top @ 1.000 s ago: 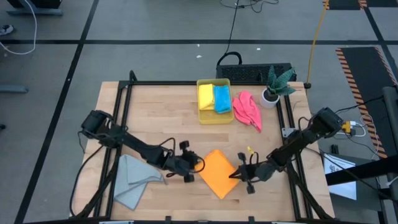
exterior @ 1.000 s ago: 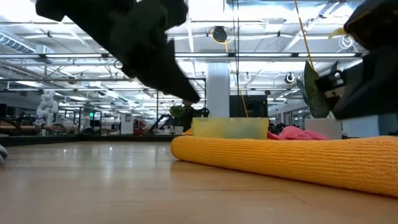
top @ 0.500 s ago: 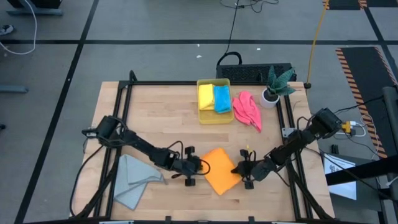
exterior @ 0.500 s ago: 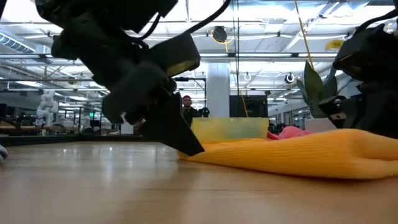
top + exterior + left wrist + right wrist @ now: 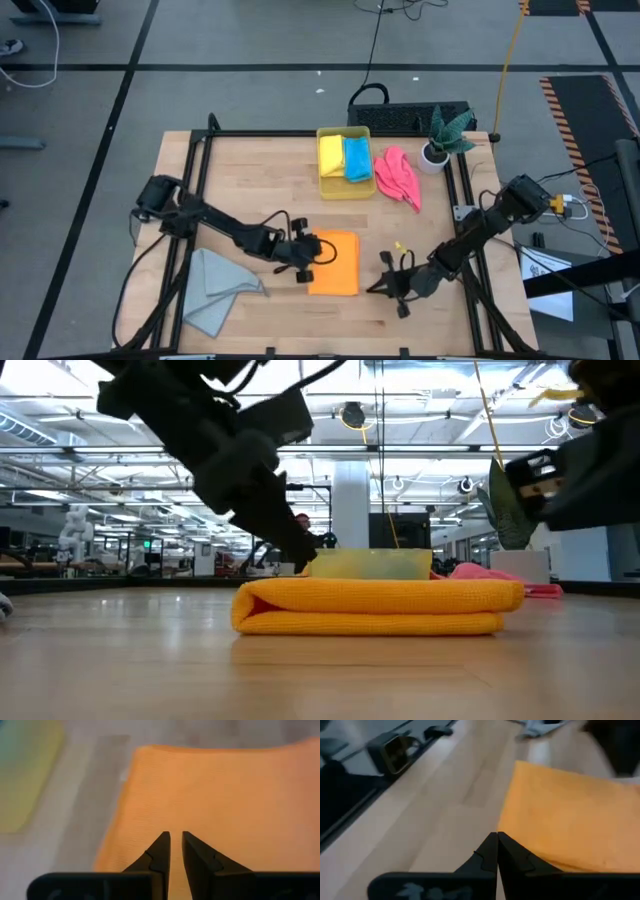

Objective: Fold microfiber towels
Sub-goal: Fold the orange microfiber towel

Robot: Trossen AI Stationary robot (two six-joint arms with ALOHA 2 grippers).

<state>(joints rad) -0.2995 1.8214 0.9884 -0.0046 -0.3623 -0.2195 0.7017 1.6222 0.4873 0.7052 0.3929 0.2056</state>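
left fingers [image 5: 161, 851]: nearly together, a thin gap between the tips, nothing pinched; they hung over the orange towel.
right fingers [image 5: 490, 851]: pressed together, empty, aimed at the orange towel's near edge from just beside it.
grey towel [image 5: 215, 287]: lay loose and rumpled at the table's front left, unfolded, well apart from both grippers.
left gripper [image 5: 318, 252]: sat at the left edge of the orange towel, over the cloth.
orange towel [image 5: 335, 263]: front centre of the wooden table [image 5: 240, 180], folded over into a flat rectangle; the low view showed two layers with a rounded fold on one side.
yellow towel [image 5: 331, 156]: folded, in the yellow plastic bin [image 5: 345, 191] at the back.
blue towel [image 5: 356, 158]: folded, beside the yellow one in the same bin.
pink towel [image 5: 396, 176]: crumpled heap just right of the bin, unfolded.
right gripper [image 5: 380, 285]: above bare wood just right of the orange towel, not touching it.
handling: looked light, soft and limp, with a grippy weave; should drape and hold a crease, not slide.
grip advice: pinch both layers at a corner or the open edge, one gripper per corner.
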